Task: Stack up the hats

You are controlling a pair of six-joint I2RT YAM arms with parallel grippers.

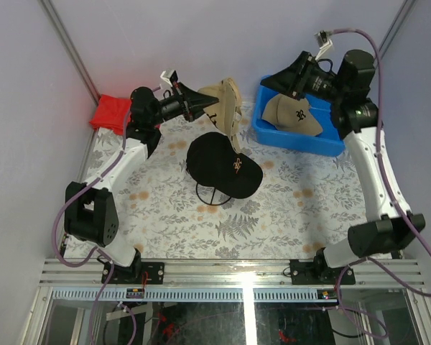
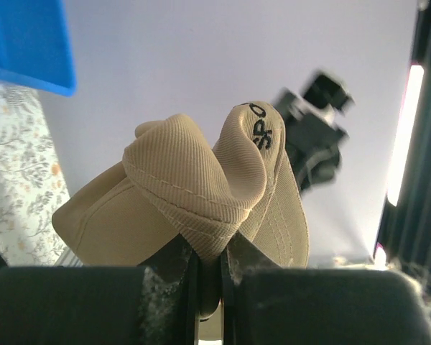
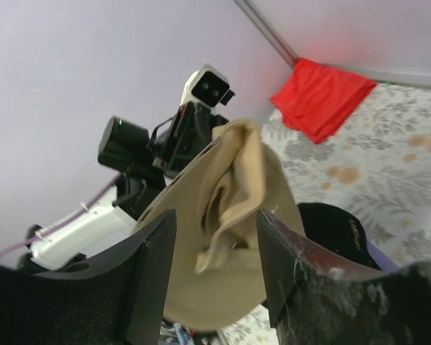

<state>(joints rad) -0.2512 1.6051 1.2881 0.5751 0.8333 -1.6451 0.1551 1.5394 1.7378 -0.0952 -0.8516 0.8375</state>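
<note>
Pressed together, my left claw [image 2: 208, 255] pinches a fold of a tan cap [image 2: 179, 187] made of smooth fabric. It holds the cap off the table [image 1: 287, 208] at the far left-centre. The cap hangs crumpled from the grip, with black lettering on its curled edge. From above, its lower edge overlaps the black cap [image 1: 223, 165] below it, and I cannot tell whether the two touch. The black cap sits near the middle of the floral table on a black wire stand [image 1: 212, 195], with a small logo on its front. My right claw [image 1: 271, 81] has its fingers spread apart and grips nothing. It hovers above the blue bin [image 1: 302, 142] at the far right, pointing toward the held cap. From my right wrist that cap appears framed between the two fingers. A second tan cap [image 1: 294, 115] lies inside the blue bin, its dark logo facing up. A red cloth [image 1: 111, 111] lies in the far left corner, behind my left arm.
</note>
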